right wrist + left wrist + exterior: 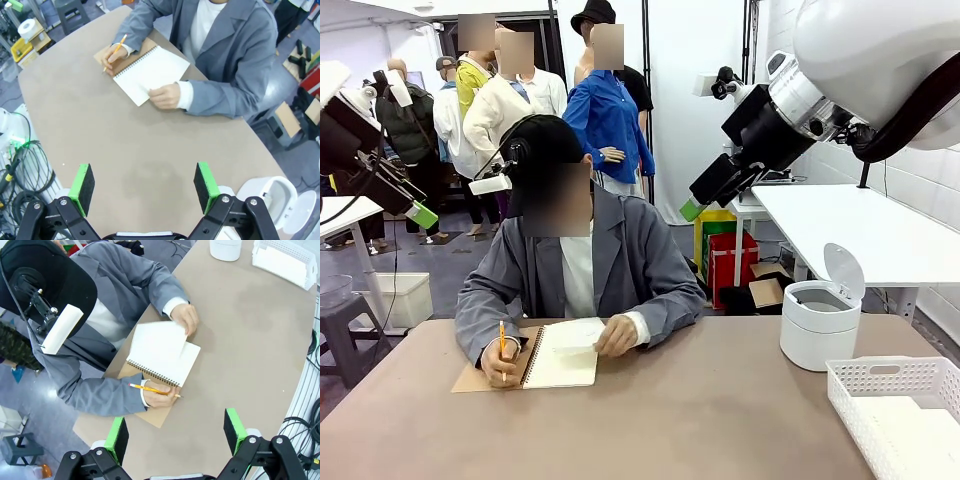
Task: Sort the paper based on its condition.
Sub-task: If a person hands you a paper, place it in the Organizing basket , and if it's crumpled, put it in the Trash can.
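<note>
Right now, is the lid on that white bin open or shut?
Open. The lid stands tipped up at the back of the white bin, leaving its top uncovered.

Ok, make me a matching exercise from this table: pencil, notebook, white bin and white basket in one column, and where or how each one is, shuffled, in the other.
Column one:
1. pencil
2. notebook
3. white bin
4. white basket

Column two:
A. lid flipped up
B. held in the person's hand
C. at the table's near right corner
D. lying open in front of the person

Pairs: 1-B, 2-D, 3-A, 4-C
</note>
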`<state>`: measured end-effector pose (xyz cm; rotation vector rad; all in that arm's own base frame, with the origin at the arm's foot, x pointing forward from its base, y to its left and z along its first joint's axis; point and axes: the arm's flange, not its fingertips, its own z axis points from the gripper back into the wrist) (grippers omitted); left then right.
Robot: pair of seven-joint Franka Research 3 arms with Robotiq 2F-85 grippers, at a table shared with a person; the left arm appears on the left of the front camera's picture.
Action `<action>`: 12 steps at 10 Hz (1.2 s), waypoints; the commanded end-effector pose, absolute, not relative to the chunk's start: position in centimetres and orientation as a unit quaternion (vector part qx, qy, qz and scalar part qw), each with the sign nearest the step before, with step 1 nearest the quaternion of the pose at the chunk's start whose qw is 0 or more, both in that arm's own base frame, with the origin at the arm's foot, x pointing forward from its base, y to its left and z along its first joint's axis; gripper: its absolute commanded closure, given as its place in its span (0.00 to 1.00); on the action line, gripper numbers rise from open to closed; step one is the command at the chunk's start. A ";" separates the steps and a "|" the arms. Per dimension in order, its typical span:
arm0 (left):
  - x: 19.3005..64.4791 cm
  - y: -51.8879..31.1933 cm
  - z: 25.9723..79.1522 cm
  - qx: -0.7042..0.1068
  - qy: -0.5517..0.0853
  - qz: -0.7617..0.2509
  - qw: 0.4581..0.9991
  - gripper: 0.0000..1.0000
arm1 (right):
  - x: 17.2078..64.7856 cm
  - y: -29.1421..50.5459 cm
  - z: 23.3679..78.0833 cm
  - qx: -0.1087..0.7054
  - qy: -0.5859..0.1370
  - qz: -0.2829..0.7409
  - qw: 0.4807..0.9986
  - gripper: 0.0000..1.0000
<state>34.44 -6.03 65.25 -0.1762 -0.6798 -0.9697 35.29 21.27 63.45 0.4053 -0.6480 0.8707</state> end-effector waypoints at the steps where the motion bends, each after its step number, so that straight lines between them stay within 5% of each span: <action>1: 34.4 -6.0 65.2 -0.084 -0.319 -0.457 0.826 0.00 | 35.4 21.2 63.4 0.194 -0.306 0.414 0.835 0.00; 12: 34.4 -6.0 65.2 -0.084 -0.319 -0.457 0.826 0.00 | 35.4 21.2 63.4 0.194 -0.306 0.414 0.835 0.00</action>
